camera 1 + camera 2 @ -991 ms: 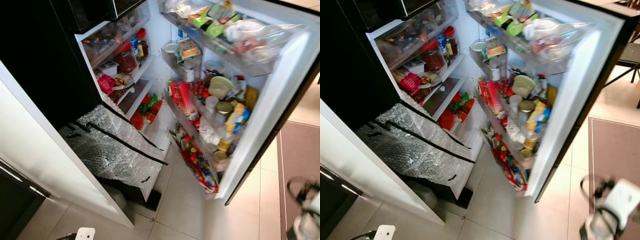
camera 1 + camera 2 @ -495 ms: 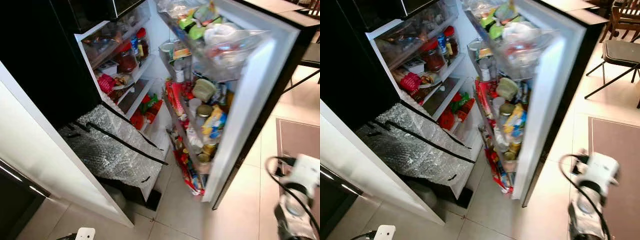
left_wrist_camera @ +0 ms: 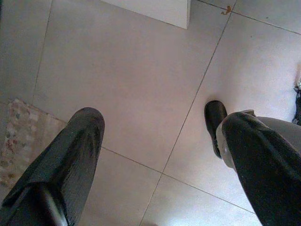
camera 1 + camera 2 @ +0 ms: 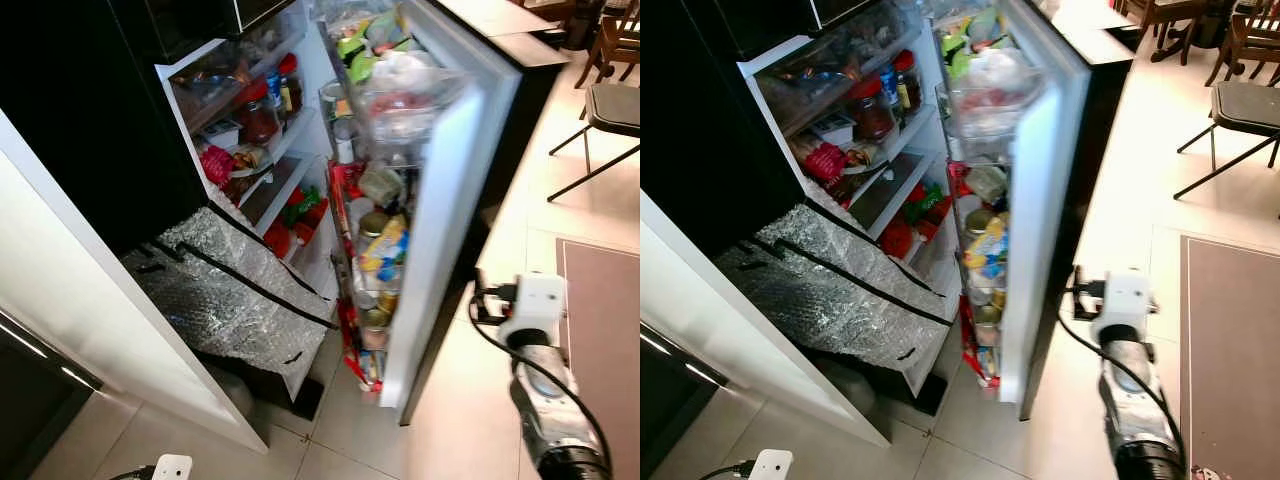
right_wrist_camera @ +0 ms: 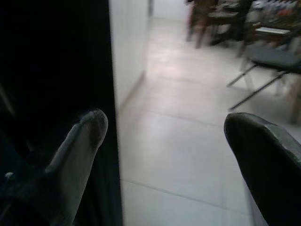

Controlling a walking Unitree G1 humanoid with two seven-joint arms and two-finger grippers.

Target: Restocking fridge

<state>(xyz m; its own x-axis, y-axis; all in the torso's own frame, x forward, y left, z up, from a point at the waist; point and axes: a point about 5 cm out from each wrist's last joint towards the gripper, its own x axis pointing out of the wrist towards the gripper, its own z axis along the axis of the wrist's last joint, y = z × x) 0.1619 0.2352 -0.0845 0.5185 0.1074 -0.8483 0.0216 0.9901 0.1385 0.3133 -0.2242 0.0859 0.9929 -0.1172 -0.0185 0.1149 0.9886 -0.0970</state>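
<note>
The fridge stands open, its shelves [image 4: 258,120] holding red-lidded jars and packets. The fridge door [image 4: 440,200] is swung partway toward the body, with its racks [image 4: 385,240] crowded with bottles, cans and packets. A silver insulated bag [image 4: 230,300] lies open below the shelves. My right arm [image 4: 535,330] reaches up beside the door's dark outer face. The right gripper [image 5: 165,122] is open, one finger [image 5: 82,141] next to the door's dark edge, nothing between the fingers. The left gripper [image 3: 151,113] hangs open over the tiled floor.
A white cabinet panel [image 4: 90,300] borders the fridge on the left. A brown rug [image 4: 600,300] lies on the tiles at the right, with a black chair [image 4: 610,110] beyond it. A small white part of my left arm shows above the floor near me. A patterned mat [image 3: 14,136] lies under the left arm.
The fridge door has swung a good way toward shut. My right arm has risen from the lower right corner and moved in beside the door's outer face.
</note>
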